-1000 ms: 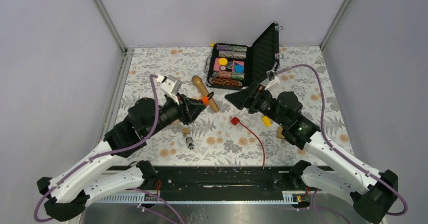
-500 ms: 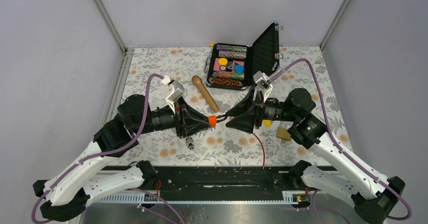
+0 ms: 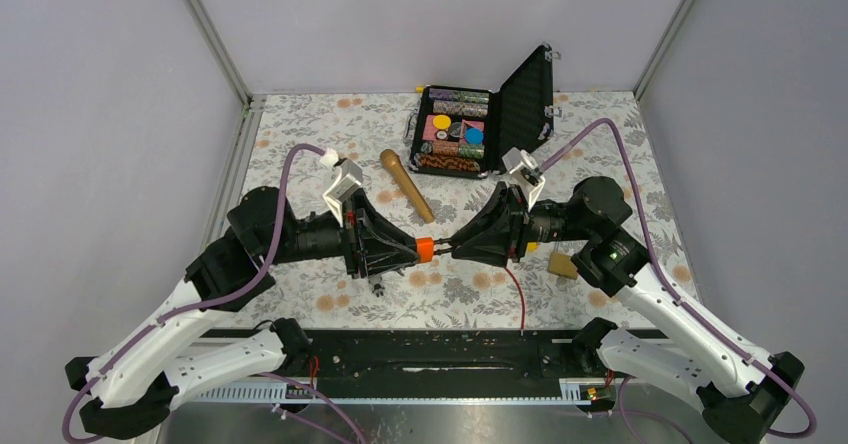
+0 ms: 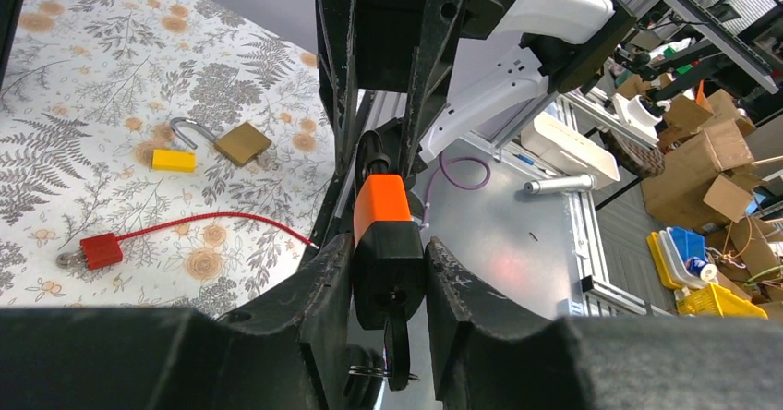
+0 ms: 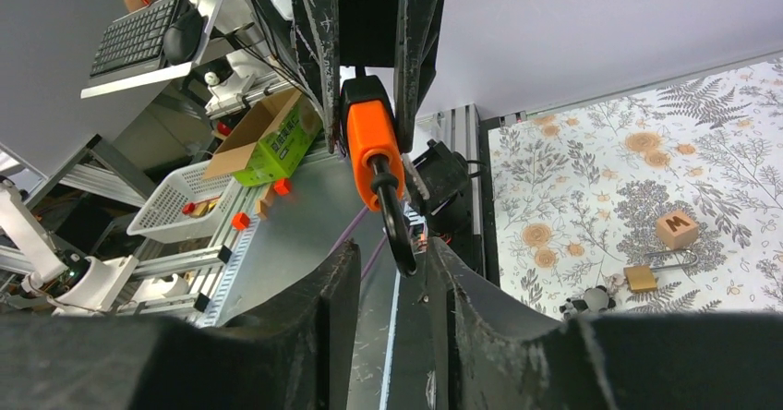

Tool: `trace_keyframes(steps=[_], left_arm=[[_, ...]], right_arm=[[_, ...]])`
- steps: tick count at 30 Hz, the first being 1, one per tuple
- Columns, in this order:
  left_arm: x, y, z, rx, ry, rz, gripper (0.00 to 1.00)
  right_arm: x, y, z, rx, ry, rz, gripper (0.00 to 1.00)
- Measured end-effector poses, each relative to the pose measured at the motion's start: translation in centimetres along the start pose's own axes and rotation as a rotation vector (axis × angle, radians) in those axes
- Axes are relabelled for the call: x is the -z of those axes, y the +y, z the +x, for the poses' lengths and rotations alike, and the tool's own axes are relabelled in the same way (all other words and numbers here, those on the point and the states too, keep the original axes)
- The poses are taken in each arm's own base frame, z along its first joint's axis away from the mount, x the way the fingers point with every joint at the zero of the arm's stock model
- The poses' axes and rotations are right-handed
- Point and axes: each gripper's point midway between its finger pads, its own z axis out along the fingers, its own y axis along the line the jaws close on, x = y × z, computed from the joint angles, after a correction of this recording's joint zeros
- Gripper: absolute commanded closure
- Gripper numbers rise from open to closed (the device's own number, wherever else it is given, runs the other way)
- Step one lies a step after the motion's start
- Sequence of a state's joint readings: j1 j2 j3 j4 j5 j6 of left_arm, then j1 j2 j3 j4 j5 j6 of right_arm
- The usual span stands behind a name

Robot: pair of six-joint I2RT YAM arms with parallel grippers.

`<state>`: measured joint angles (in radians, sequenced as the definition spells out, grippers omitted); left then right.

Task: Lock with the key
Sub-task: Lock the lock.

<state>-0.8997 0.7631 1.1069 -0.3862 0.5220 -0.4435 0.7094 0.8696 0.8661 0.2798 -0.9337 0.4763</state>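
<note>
Just ahead of the left tool [image 4: 389, 276], which clamps the orange-and-black plastic padlock [image 4: 380, 235], the right tool [image 5: 395, 271] has swung in, jaws narrowing around its black shackle [image 5: 397, 235] without yet touching; locking looks imminent.

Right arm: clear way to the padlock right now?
Likely yes. The left gripper holds the padlock in mid-air, and its black loop sits inside the open right gripper. Nothing else stands between them.

Both arms reached inward, tip to tip. Left pincer [image 3: 415, 249] squeezed tight; right pincer [image 3: 450, 248] gaped a little.
</note>
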Motion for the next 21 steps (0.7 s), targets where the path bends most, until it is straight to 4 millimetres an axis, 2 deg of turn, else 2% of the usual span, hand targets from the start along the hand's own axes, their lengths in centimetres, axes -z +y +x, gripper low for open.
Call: trace_keyframes(steps=[4, 5, 6, 7, 10, 12, 13, 15, 21], left_arm=[[-0.1, -0.3, -0.3, 0.003, -0.011, 0.013, 1.00], [-0.1, -0.4, -0.4, 0.004, -0.013, 0.017, 0.97], [-0.1, -0.4, -0.4, 0.006, -0.014, 0.018, 0.91], [-0.1, -0.5, -0.5, 0.008, -0.016, 0.022, 0.87], [-0.2, -0.6, -0.9, 0.004, -0.032, 0.029, 0.51], [-0.2, -0.8, -1.2, -0.002, -0.043, 0.034, 0.31], [-0.2, -0.8, -1.3, -0.003, -0.048, 0.038, 0.25], [-0.2, -0.9, -1.6, -0.002, -0.058, 0.040, 0.19], [0.0, -1.2, -2.4, -0.013, -0.093, 0.039, 0.18]], right_arm=[[-0.1, 0.3, -0.5, 0.010, -0.015, -0.012, 0.90], [-0.1, 0.4, -0.7, 0.010, -0.023, -0.016, 0.96], [-0.1, 0.5, -0.9, 0.011, -0.028, -0.019, 1.00], [-0.1, 0.6, -1.0, 0.007, -0.034, -0.021, 1.00], [-0.2, 0.8, -1.6, -0.009, -0.058, -0.019, 1.00], [-0.2, 0.8, -2.2, -0.019, -0.080, -0.013, 1.00], [-0.3, 0.7, -2.4, -0.023, -0.092, -0.007, 1.00], [-0.3, 0.4, -3.0, -0.038, -0.121, 0.015, 1.00], [-0.4, 0.2, -4.2, -0.079, -0.176, 0.042, 1.00]])
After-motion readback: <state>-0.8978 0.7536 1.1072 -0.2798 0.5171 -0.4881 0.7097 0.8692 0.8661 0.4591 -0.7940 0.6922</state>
